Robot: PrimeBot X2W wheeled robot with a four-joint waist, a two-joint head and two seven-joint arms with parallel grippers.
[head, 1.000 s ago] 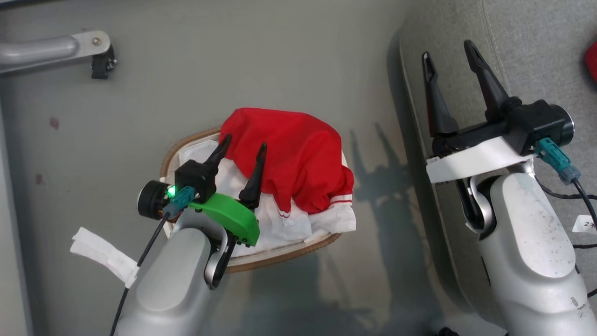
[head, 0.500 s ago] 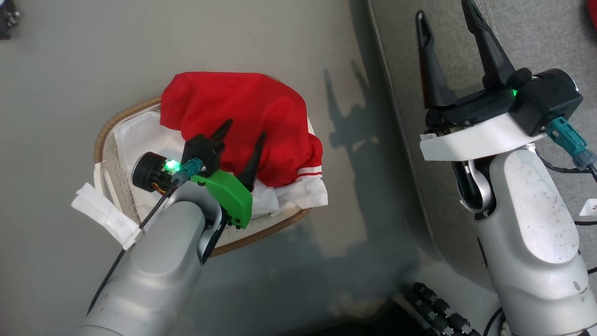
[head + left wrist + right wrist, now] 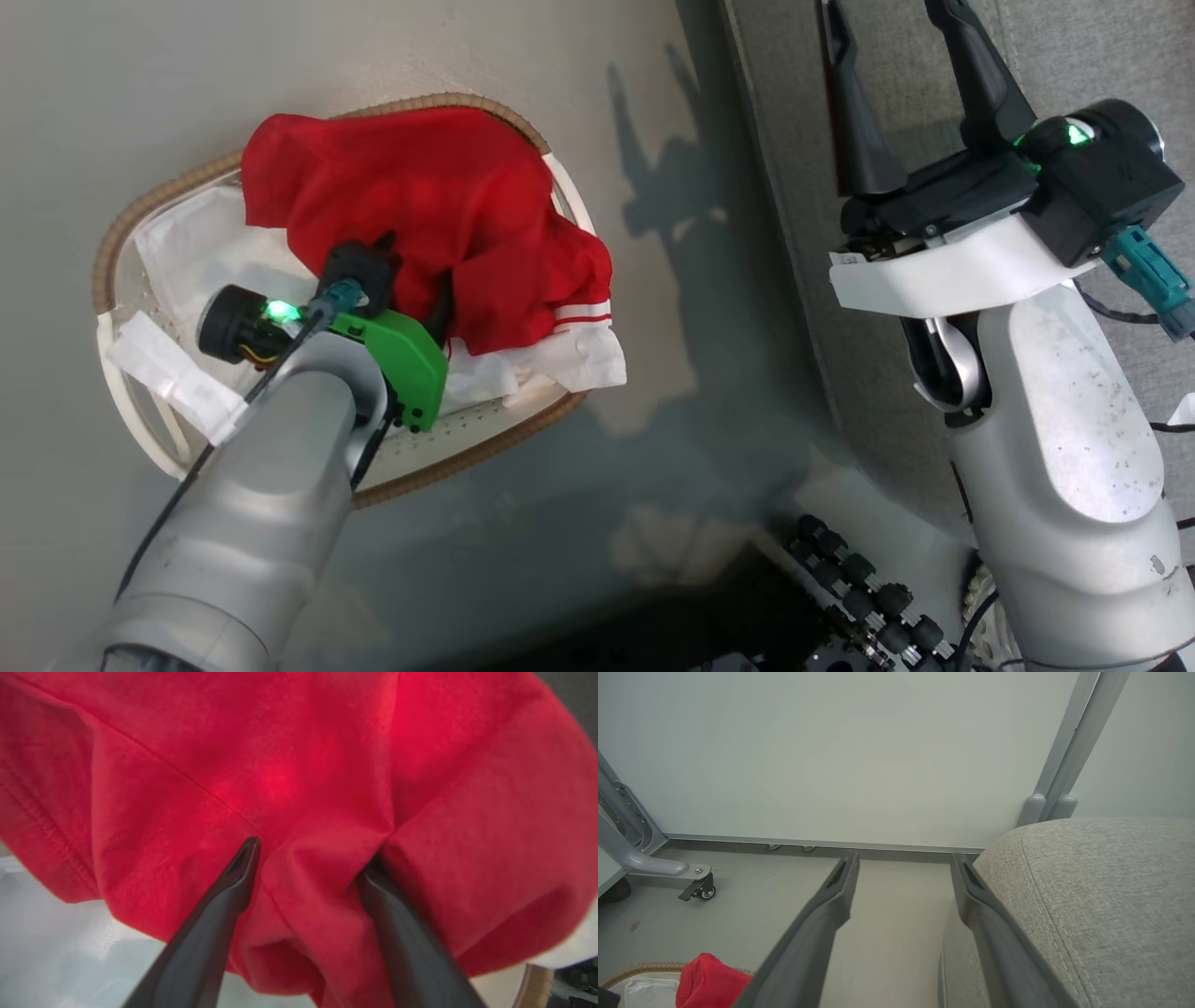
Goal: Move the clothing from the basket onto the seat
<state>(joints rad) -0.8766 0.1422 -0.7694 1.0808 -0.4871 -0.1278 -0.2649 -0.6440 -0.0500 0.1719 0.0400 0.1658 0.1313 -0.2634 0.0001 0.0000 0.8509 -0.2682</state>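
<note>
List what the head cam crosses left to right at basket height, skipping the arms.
basket → red garment → bare floor → seat

red garment (image 3: 420,187) heaped in basket (image 3: 467,455), grey seat (image 3: 1120,37) beside

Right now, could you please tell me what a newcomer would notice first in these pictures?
The bright red garment heaped over the basket on the floor at the robot's left stands out first. The left gripper is down in it, open fingers straddling a fold of the cloth. At the right, the right gripper hangs open by the edge of the grey seat.
</note>
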